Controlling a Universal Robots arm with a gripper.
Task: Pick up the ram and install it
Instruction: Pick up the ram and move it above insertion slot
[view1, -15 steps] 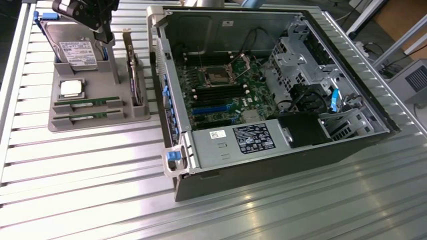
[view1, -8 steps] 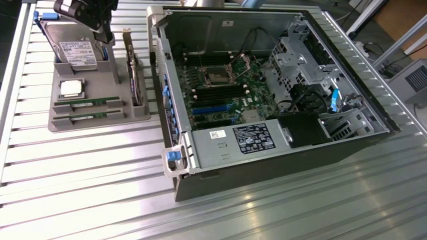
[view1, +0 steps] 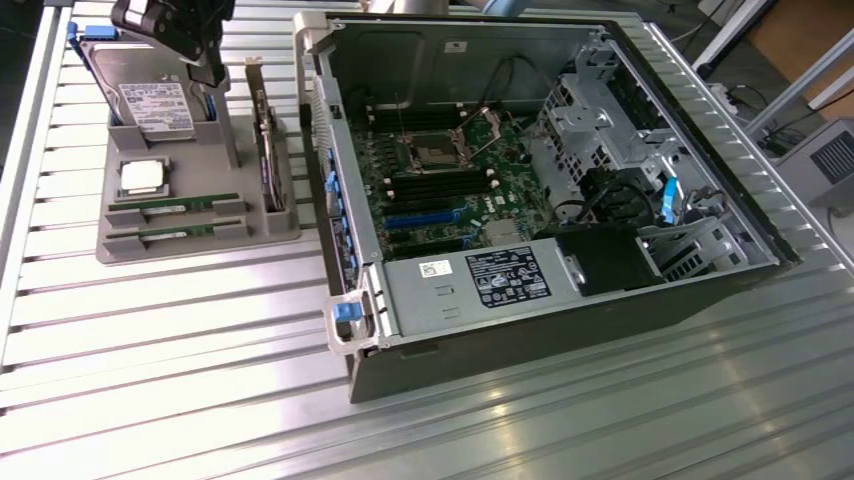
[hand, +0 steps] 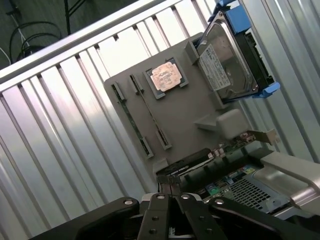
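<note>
Two green ram sticks (view1: 174, 207) (view1: 171, 238) rest on edge in the slots of a grey holder tray (view1: 200, 170), at the tray's near end in the exterior view. In the wrist view they appear as thin strips (hand: 131, 120) (hand: 149, 112) beside the square silver processor chip (hand: 166, 76). My gripper (view1: 207, 62) hangs above the tray's far end, over the hard drive (view1: 154, 100). Its fingertips (hand: 169, 182) are pressed together, shut on nothing, well above the sticks.
An open computer case (view1: 534, 290) stands on the exterior view's right of the tray, its motherboard (view1: 447, 180) exposed with dark memory slots. An upright card with a metal bracket (view1: 274, 150) stands on the tray's case side. Ribbed metal table (view1: 174, 370) all around.
</note>
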